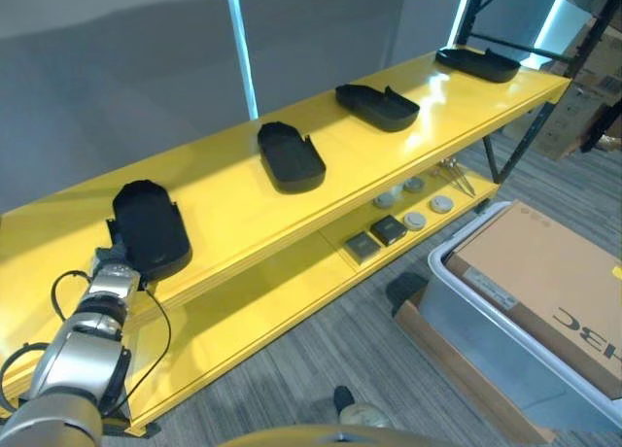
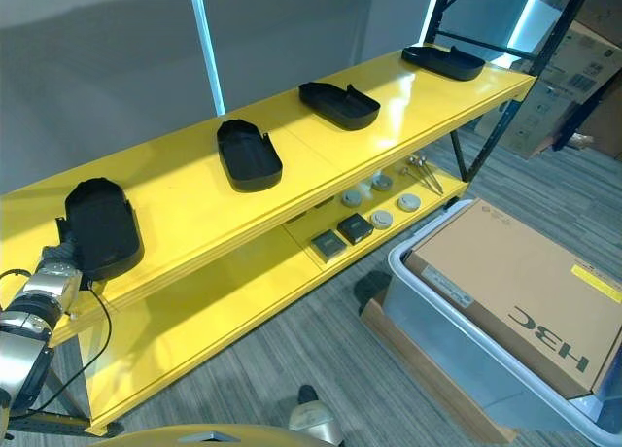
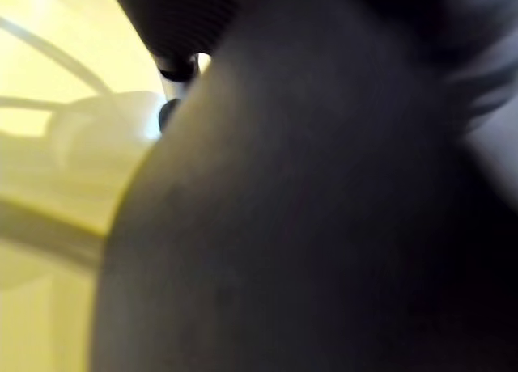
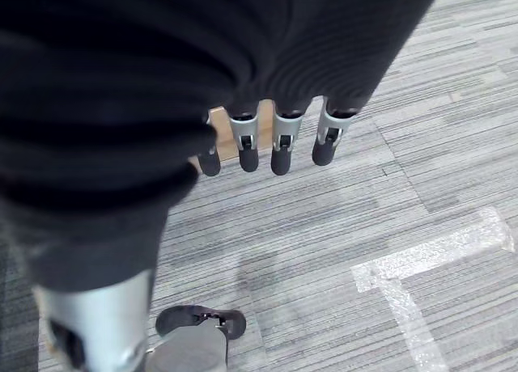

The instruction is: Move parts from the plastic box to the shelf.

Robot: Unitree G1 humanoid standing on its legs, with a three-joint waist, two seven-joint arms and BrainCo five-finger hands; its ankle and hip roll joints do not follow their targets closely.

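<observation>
Several black moulded parts lie in a row on the top board of the yellow shelf (image 1: 233,209). The leftmost part (image 1: 151,228) rests near the board's front edge. My left hand (image 1: 117,253) reaches up to this part's near end and is tucked against it. In the left wrist view the part's dark surface (image 3: 324,226) sits right against the camera. The other parts (image 1: 290,155) (image 1: 377,105) (image 1: 478,63) lie further right along the board. My right hand (image 4: 281,145) hangs over the grey carpet with straight fingers and holds nothing.
A grey plastic box (image 1: 437,264) stands on the floor at the lower right, with a cardboard box (image 1: 544,282) lying in it. Small round and square pieces (image 1: 389,228) sit on the lower shelf board. Stacked cartons (image 1: 583,87) stand beyond the shelf's right end.
</observation>
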